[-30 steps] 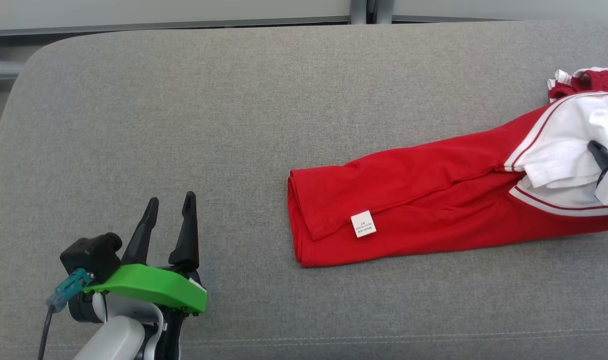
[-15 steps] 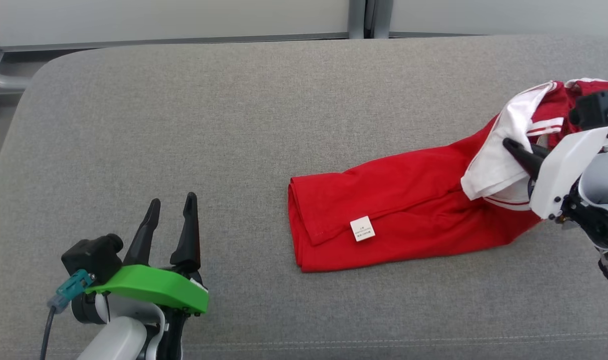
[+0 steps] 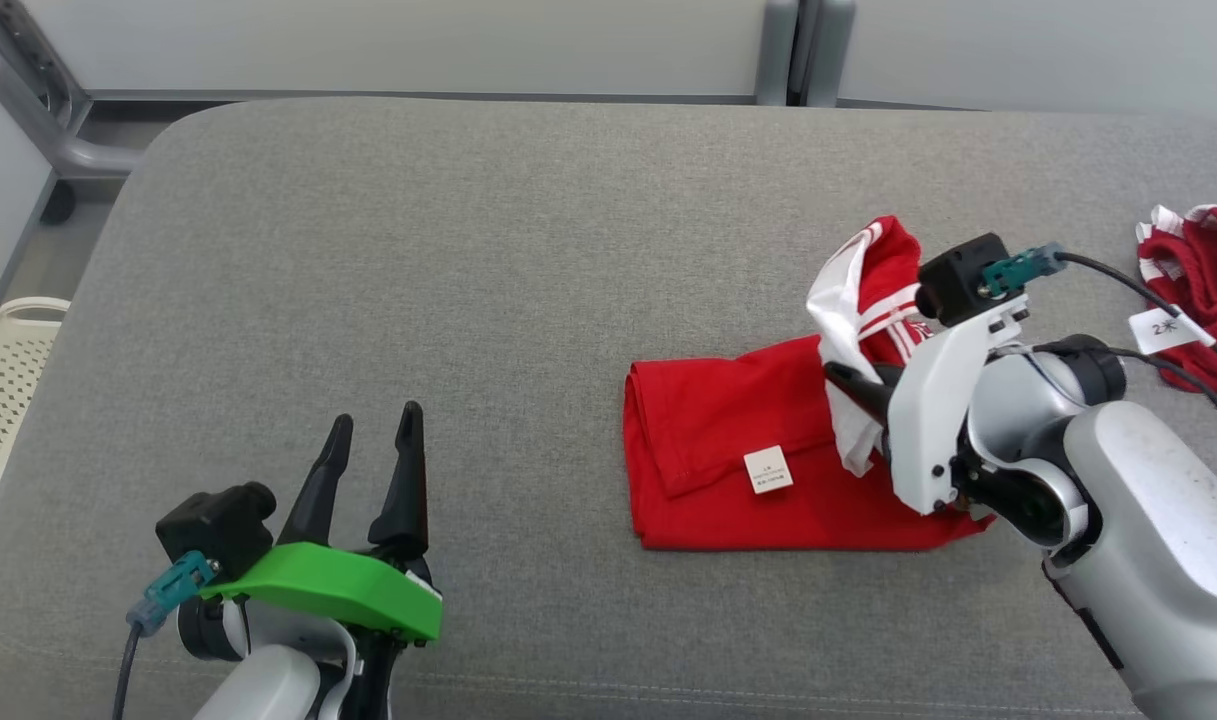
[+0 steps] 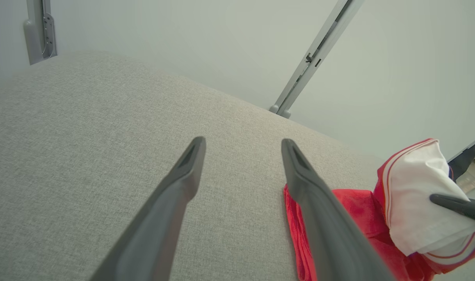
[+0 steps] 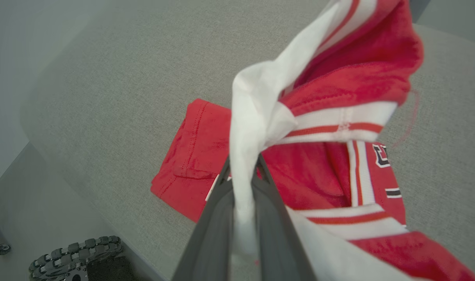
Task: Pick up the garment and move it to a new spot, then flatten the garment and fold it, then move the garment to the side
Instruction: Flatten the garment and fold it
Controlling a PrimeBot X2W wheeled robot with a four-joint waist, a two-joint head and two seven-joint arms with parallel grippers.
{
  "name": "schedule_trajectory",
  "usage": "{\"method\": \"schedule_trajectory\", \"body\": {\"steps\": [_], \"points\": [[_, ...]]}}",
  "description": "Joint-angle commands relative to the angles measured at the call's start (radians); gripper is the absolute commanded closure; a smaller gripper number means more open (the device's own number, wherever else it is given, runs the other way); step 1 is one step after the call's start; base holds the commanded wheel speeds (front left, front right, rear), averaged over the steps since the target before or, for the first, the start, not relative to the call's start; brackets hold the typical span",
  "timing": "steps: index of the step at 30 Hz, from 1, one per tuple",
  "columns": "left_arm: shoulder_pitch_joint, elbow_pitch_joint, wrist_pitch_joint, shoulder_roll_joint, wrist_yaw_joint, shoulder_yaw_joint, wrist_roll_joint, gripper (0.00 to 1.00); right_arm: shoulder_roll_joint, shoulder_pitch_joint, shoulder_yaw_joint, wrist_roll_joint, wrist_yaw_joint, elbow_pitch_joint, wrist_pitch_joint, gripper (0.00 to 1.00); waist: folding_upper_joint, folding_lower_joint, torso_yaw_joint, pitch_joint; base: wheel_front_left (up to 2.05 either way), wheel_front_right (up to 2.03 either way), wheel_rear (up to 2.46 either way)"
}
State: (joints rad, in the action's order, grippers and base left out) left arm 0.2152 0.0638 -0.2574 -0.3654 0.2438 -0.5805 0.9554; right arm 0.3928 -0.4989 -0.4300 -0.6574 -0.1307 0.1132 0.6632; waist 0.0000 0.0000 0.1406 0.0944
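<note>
Grey upholstered cushion point(image 3: 468, 250), pale wall point(image 3: 368, 40) behind, metal post point(image 3: 793, 50), cream perforated basket point(image 3: 8, 350)

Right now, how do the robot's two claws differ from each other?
The left gripper stands open with nothing between its fingers; the right gripper is shut on the white part of the red garment. The left gripper carries a green mount, the right gripper a white mount. The left gripper hangs over bare grey cushion, apart from the garment; the right gripper holds one end of it raised. Both have two long dark fingers.
</note>
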Motion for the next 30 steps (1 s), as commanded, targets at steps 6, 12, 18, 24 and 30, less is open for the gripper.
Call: {"method": "schedule_trajectory", "body": {"steps": [6,12,18,24,30], "points": [[-0.013,0.025,-0.006,0.022,-0.022,-0.005,-0.007,0.0,-0.058,-0.046,-0.058,0.037,0.0,0.085,-0.005,1.0,0.0,0.0,0.059,-0.017,0.0,0.0,0.0],[0.009,0.046,-0.006,0.046,-0.04,-0.02,-0.012,0.0,-0.113,-0.106,-0.096,0.081,0.0,0.234,-0.022,1.0,0.0,0.0,0.11,-0.023,0.0,0.0,0.0],[0.018,0.069,-0.006,0.064,-0.053,-0.03,-0.015,0.0,-0.159,-0.16,-0.139,0.111,0.0,0.368,-0.034,1.0,0.0,0.0,0.144,-0.03,0.0,0.0,0.0],[0.023,0.087,-0.007,0.078,-0.062,-0.034,-0.014,0.0,-0.199,-0.205,-0.176,0.144,0.0,0.472,-0.04,0.0,0.0,0.0,0.158,-0.036,0.0,0.0,0.0],[0.016,0.09,-0.007,0.078,-0.063,-0.025,-0.017,0.0,-0.229,-0.237,-0.201,0.121,0.0,0.494,-0.05,0.0,0.0,0.0,0.148,-0.042,0.0,0.0,0.0]]}}
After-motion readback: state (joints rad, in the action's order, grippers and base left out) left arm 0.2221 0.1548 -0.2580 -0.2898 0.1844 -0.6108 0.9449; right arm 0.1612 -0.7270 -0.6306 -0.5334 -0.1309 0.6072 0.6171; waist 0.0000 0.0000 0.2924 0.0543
